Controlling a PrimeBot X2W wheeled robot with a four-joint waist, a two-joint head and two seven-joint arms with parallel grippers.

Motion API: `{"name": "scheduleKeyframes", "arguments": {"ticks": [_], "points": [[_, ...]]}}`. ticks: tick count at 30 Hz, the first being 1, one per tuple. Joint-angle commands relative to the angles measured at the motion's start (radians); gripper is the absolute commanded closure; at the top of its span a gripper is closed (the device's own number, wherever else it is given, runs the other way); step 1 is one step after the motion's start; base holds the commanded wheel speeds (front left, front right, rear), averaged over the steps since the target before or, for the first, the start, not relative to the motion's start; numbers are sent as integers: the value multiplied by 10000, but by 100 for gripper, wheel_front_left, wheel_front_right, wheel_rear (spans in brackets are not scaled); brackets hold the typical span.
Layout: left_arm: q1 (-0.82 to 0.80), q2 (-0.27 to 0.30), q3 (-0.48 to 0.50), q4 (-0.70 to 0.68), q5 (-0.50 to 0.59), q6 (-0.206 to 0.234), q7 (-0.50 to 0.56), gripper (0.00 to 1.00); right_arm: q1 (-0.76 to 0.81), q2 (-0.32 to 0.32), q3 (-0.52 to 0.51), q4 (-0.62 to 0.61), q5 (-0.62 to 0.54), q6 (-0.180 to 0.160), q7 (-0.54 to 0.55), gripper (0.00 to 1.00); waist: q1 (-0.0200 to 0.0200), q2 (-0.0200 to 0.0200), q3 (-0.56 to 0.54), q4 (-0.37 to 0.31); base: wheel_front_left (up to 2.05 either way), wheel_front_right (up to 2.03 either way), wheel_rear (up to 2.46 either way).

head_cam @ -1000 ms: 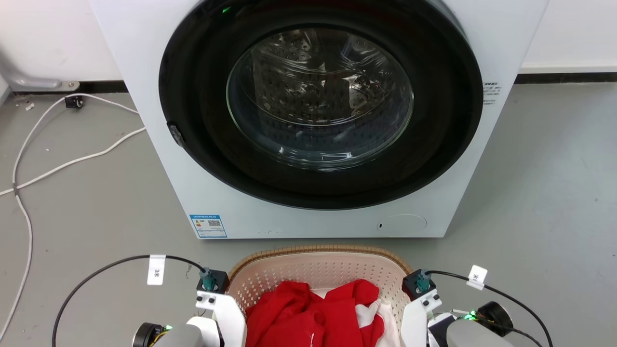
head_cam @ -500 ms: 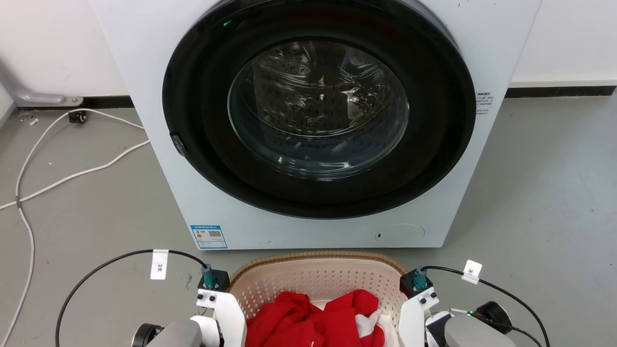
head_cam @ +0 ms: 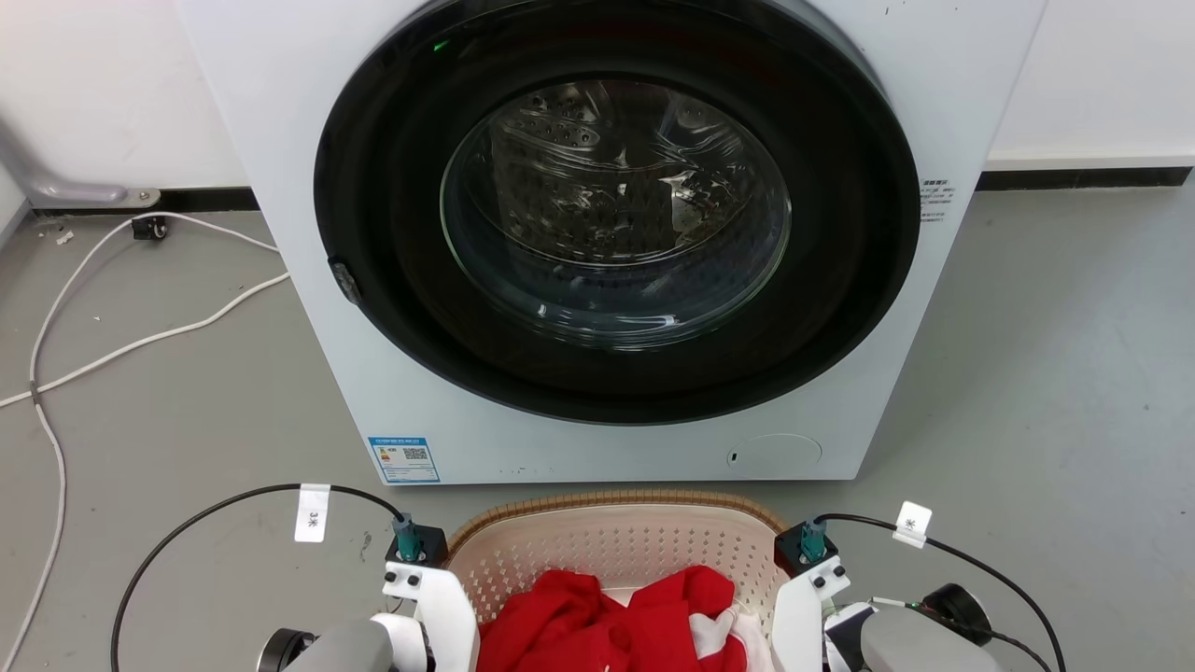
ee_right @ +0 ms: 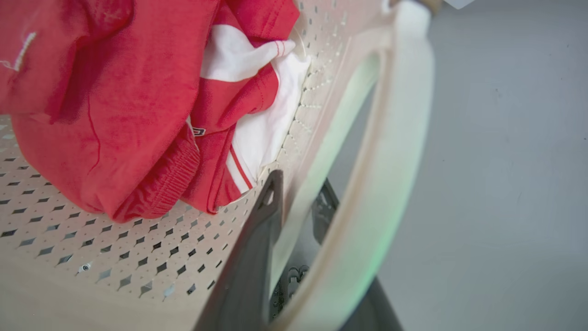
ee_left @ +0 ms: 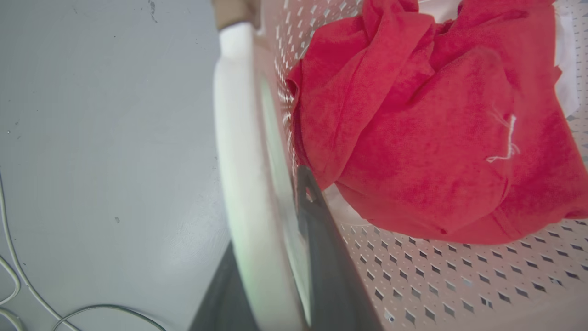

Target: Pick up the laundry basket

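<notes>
The cream laundry basket with its brown woven rim sits at the bottom centre of the head view, holding red and white clothes. Both of my wrists flank it, one on each side. In the left wrist view my left gripper is shut on the basket's white side handle, with one dark finger inside the perforated wall and the other outside. In the right wrist view my right gripper is shut on the opposite white handle in the same way, one finger inside the wall.
A white washing machine with its round dark door shut stands directly ahead, close to the basket's far rim. White cables trail over the grey floor at the left. Black cables loop from both of my wrists. Bare floor lies on both sides.
The head camera has shifted, so the washing machine sits lower in the picture than one second ago. Both grippers keep the same hold on the basket's handles.
</notes>
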Motion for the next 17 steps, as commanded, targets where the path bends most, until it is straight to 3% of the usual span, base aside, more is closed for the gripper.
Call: {"name": "scheduleKeyframes", "arguments": {"ticks": [1,17], "points": [[-162,-113,-128,-98,-12,-85,42,100,-203,162,111,-95,6,116,-84,100,0,-1,-4,1,0,0,0],[-298,-32,-836,-27,-702,-91,-51,100,-264,167,585,-34,547,116,-82,100,0,-1,-35,15,0,0,0]]}}
